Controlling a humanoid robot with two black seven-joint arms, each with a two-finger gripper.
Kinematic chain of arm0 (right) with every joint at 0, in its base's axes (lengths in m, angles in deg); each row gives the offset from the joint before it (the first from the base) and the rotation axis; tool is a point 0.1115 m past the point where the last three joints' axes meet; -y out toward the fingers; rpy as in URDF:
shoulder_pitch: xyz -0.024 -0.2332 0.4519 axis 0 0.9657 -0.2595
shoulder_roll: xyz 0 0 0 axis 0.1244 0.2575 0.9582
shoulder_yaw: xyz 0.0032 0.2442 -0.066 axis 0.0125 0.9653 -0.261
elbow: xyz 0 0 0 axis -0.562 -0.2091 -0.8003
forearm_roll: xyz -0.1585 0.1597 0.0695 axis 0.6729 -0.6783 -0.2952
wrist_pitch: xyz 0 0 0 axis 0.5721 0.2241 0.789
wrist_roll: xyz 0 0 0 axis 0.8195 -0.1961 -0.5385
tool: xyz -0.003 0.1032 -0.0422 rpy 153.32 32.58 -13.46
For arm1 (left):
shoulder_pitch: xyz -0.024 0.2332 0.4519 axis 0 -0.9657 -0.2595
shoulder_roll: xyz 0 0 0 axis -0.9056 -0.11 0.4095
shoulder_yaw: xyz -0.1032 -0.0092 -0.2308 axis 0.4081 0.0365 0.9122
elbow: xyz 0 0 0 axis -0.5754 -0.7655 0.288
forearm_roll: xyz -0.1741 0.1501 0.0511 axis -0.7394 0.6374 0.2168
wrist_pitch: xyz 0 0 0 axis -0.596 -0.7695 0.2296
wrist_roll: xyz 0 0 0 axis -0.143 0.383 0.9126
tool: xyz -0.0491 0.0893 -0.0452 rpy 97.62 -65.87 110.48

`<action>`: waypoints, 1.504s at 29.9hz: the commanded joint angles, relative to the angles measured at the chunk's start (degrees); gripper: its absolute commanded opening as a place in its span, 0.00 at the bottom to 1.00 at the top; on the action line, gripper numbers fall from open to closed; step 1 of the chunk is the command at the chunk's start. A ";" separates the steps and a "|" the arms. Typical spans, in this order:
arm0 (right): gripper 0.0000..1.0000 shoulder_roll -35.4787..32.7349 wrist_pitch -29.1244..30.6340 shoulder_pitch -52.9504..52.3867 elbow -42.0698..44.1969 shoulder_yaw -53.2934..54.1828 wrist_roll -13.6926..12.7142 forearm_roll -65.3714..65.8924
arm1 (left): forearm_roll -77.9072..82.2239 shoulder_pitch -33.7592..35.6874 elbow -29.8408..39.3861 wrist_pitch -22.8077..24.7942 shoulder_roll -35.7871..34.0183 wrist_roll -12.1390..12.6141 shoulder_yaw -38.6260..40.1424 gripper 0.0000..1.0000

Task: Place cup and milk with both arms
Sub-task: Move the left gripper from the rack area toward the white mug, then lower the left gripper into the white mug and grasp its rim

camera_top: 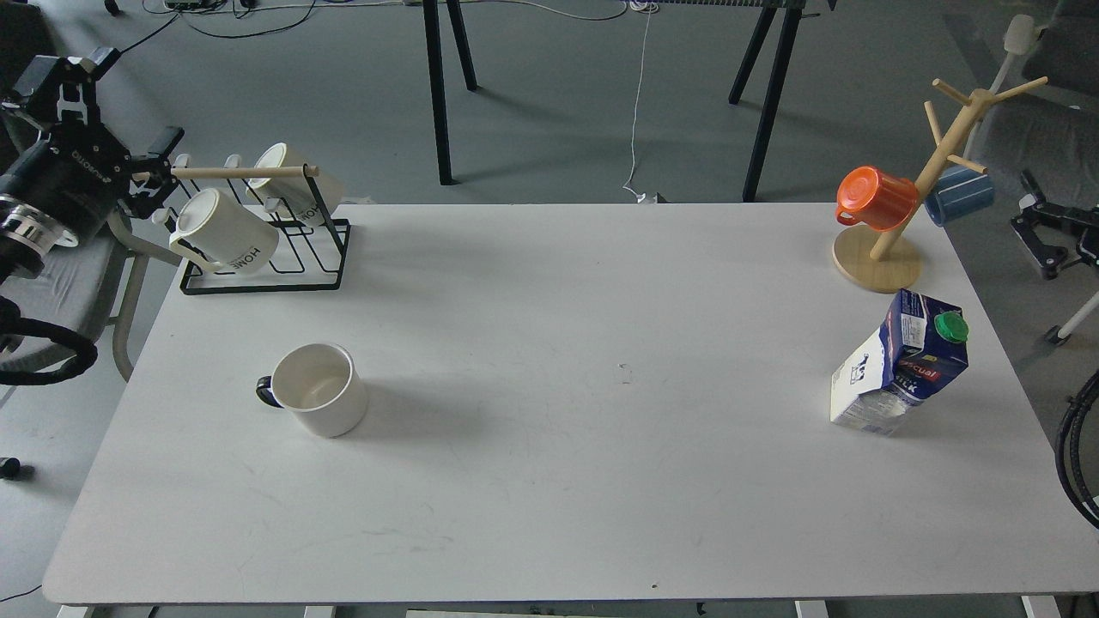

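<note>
Head view: found the cup (319,390) upright on the left half of the table (549,481), with its black handle toward the left arm's side, well apart from both arms. Found the milk (901,365) standing near the table's right edge, just in front of the wooden mug tree (893,232). Saw the left gripper (154,172) spread wide and holding nothing, close beside the wooden bar of the mug rack (266,257). Could not tell the opening of the right gripper (1043,236), small and dark beyond the right edge. Judged two hazards: snagging the rack bar or a lettered mug while swinging down to the cup, and toppling the tall carton off the right edge through an off-centre squeeze.
</note>
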 commanded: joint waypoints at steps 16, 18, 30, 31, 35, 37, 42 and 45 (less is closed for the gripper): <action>0.98 0.48 0.00 0.02 -0.44 0.70 0.08 0.00 | 5.79 0.91 -1.40 0.00 -1.03 0.00 1.09 1.00; 0.98 0.39 0.00 0.02 -0.71 0.88 0.00 -0.09 | 15.35 2.49 -0.26 0.00 -1.55 0.00 1.09 1.00; 0.98 0.13 0.00 0.37 -1.24 1.23 0.08 -0.09 | 72.77 6.01 16.35 0.00 -4.98 0.00 0.39 1.00; 0.98 0.21 0.00 0.46 -1.24 1.23 0.17 -0.09 | 75.93 5.84 17.58 0.00 -5.16 0.00 0.22 1.00; 0.98 1.00 0.00 0.46 -1.24 1.14 0.43 -0.17 | 89.55 4.87 21.01 0.00 -6.91 0.00 -0.40 1.00; 0.98 1.71 0.00 0.46 -1.24 1.14 0.96 -0.17 | 92.91 2.86 22.15 0.00 -7.35 0.00 -1.89 1.00; 0.98 2.68 0.00 0.54 -1.24 1.14 1.23 -0.17 | 96.51 0.48 22.25 0.00 -6.92 0.00 -5.40 1.00; 0.98 2.68 0.00 0.89 -1.24 1.14 1.14 -0.17 | 99.59 0.12 21.72 -0.14 -6.48 0.00 -6.64 0.99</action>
